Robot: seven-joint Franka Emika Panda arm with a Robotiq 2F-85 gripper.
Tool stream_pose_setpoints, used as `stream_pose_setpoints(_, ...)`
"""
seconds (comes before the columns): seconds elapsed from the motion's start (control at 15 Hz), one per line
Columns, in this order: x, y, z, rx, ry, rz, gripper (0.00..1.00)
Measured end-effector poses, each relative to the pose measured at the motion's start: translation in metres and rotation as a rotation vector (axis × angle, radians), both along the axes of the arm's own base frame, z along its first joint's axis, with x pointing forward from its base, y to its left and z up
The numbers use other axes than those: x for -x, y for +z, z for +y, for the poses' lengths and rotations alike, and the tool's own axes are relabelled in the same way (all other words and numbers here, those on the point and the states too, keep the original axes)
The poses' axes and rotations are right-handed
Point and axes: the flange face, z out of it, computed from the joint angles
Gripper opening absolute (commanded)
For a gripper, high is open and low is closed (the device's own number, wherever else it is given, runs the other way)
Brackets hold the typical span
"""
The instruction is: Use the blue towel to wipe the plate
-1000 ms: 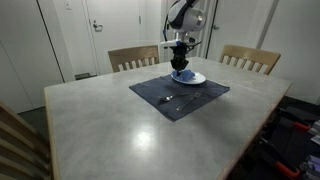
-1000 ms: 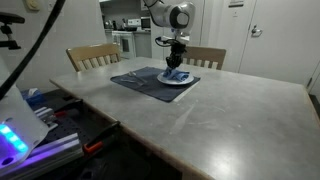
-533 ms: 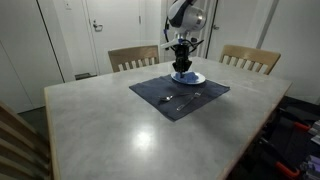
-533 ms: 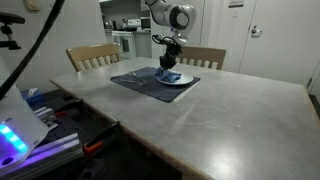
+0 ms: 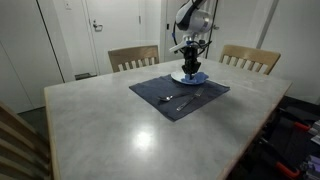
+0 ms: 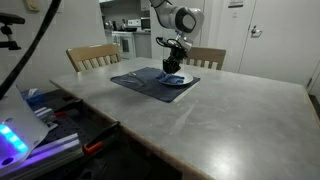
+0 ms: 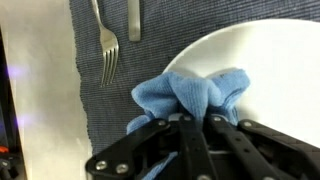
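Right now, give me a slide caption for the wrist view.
Hand grips a bunched blue towel on the white plate, fork beside it on the dark placemat.

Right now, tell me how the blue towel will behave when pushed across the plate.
The blue towel is bunched in soft folds where the claw pinches it, so it is probably floppy and light. Pushed over the plate, it will likely crumple and drag rather than slide stiffly.

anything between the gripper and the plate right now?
Only the blue towel. The wrist view shows it bunched in the shut gripper and lying over the edge of the plate; nothing else sits between them.
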Motion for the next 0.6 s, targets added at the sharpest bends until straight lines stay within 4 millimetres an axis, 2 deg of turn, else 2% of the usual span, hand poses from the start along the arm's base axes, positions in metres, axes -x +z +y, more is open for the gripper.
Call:
stream_pose_setpoints(0.33,-0.003,0.003,-0.02,0.05,-0.029,-0.034,0.02)
stream_pose_setpoints(0.6,-0.016,0.009,-0.028,0.107,-0.084,-0.118,0.02)
